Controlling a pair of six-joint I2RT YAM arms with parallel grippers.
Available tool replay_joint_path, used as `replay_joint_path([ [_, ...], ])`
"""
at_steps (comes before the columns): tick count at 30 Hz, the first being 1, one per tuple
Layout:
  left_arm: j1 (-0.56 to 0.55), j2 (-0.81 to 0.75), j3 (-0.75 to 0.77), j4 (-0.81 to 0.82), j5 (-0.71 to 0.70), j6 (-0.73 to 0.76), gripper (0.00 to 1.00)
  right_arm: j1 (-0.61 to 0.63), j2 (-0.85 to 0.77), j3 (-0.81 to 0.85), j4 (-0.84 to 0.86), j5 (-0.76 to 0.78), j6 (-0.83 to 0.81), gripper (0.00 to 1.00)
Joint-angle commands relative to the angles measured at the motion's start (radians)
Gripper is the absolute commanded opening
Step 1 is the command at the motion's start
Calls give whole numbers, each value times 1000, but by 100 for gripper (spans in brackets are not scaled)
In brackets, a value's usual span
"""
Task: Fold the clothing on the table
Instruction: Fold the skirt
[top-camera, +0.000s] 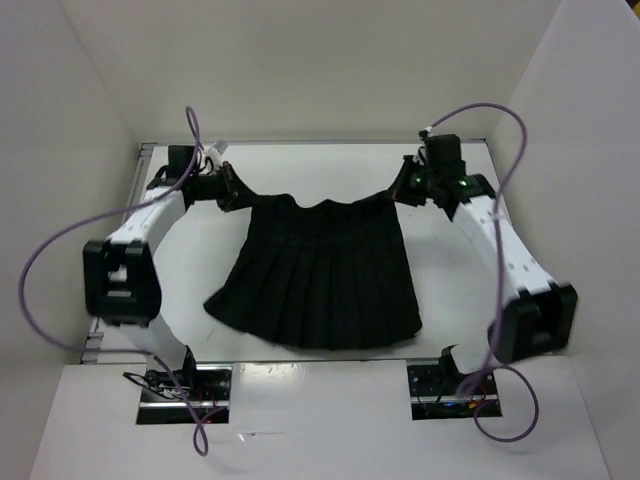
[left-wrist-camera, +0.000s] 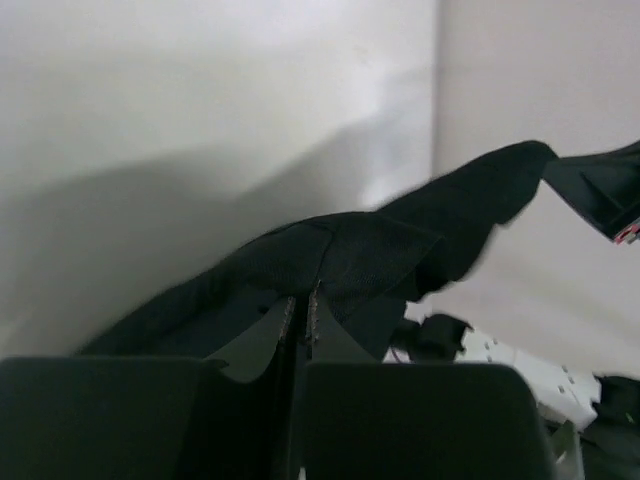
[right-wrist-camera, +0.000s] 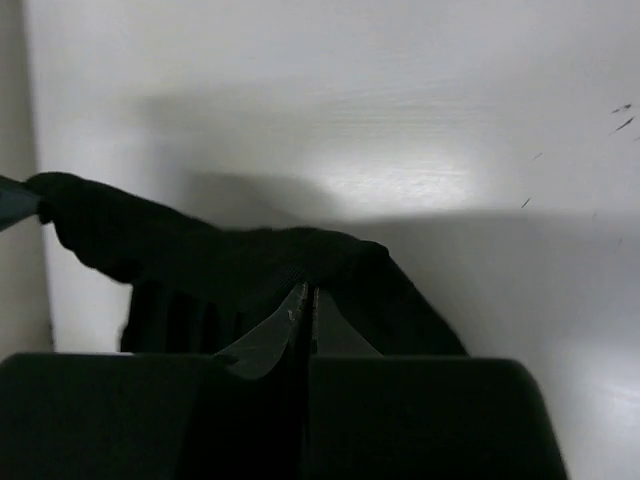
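With the left claw (top-camera: 232, 192) and right claw (top-camera: 400, 188) each clamped on an upper corner of the clothing (top-camera: 318, 275), pulling them apart could tug a corner free, spoiling the fold.

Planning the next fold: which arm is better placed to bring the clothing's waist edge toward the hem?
Neither alone: left pincer and right pincer each pinch one waist corner of the clothing, so probably both together.
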Motion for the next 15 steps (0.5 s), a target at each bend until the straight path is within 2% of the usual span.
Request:
replay_joint_path([
  [1,7,205,206,88,-10,30,0,-47,167,89,181,-21,-75,0],
  [5,7,430,435,59,12,21,1,-89,414,225,191,-12,-85,0],
  [7,7,530,513,50,21,21,1,-98,471,282,191,-43,-85,0],
  [11,16,565,517,50,41,12,1,-98,505,281,209,-86,-85,0],
  [15,25,477,389,50,17,54,1,-78,418,171,170,-104,-76,0],
])
